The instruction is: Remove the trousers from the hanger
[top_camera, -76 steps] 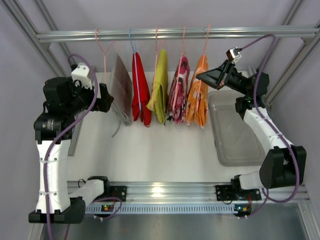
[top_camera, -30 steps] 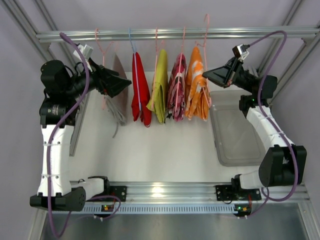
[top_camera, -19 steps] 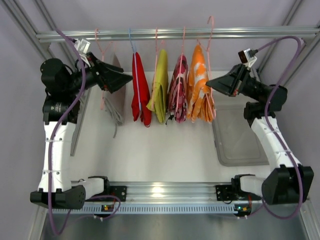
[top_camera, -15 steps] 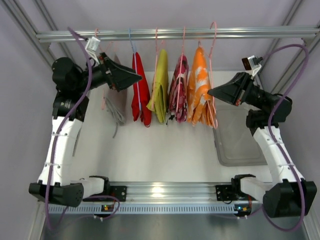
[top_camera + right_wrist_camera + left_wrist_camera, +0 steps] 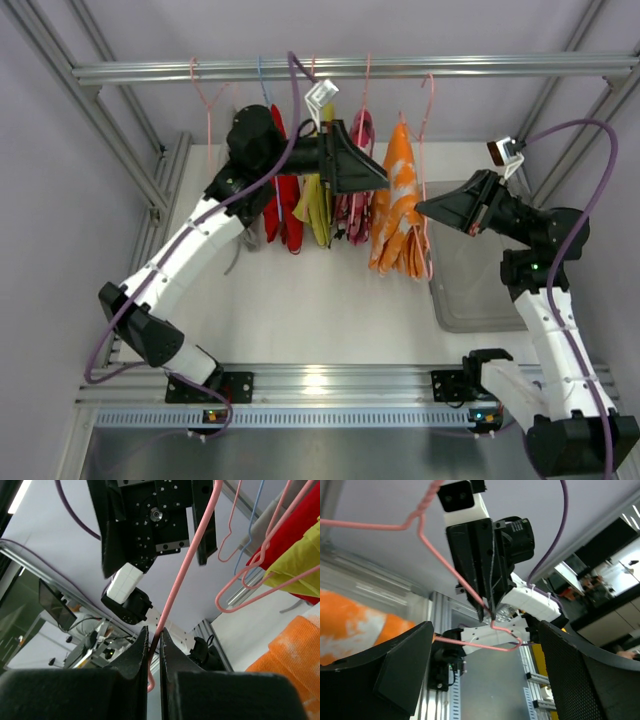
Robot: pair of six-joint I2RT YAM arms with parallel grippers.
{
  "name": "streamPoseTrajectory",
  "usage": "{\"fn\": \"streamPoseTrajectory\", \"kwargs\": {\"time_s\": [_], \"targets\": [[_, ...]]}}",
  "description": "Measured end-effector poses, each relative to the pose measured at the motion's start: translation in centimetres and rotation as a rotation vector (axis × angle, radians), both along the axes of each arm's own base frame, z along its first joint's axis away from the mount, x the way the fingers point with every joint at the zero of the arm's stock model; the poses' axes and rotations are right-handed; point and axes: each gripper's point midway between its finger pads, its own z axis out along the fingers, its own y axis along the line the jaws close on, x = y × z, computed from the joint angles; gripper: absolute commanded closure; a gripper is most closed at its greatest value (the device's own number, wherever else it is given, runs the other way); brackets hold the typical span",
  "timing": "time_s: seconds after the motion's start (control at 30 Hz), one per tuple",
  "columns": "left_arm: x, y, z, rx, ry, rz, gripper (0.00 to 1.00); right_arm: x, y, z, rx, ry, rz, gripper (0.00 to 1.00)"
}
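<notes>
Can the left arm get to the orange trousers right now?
Probably yes: the left gripper is open right beside the orange trousers, which hang clear on the pink hanger pinched by the right gripper.

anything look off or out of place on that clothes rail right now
Yes: the orange trousers hang askew, lower than the other hanging clothes and away from the rail. Their pink hanger looks unhooked and tilted, pinched at one side by the shut right gripper.

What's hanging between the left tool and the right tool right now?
The orange trousers on their pink hanger, which the right tool pinches. The open left tool stands on their other side. The top view shows this.
</notes>
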Motion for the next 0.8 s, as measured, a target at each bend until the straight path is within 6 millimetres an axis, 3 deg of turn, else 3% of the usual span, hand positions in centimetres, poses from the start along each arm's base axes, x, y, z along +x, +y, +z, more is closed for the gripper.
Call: {"fn": "streamPoseTrajectory", "kwargs": {"time_s": [0.17, 0.53, 0.63, 0.8], "targets": [[-2.1, -3.8, -0.5, -0.022, 0.04, -0.103, 0.15, -0.7, -0.2, -0.3, -0.02, -0.021, -0.043, 1.0], [-0.5, -7.9, -1.2, -0.08, 0.171, -0.09, 0.23, -0.1, -0.2, -1.2, -0.045, -0.005, -0.077, 1.0], [-0.8, -9.0, -1.0, -0.101, 0.199, -0.105, 0.29, -0.1, -0.2, -1.4, -0.049, 0.0, -0.078, 1.0], [-1.1, -10.3, -0.4, -0.124, 0.229, -0.123, 0.47, -0.1, -0.3, -1.4, -0.052, -0.002, -0.081, 1.0]]}}
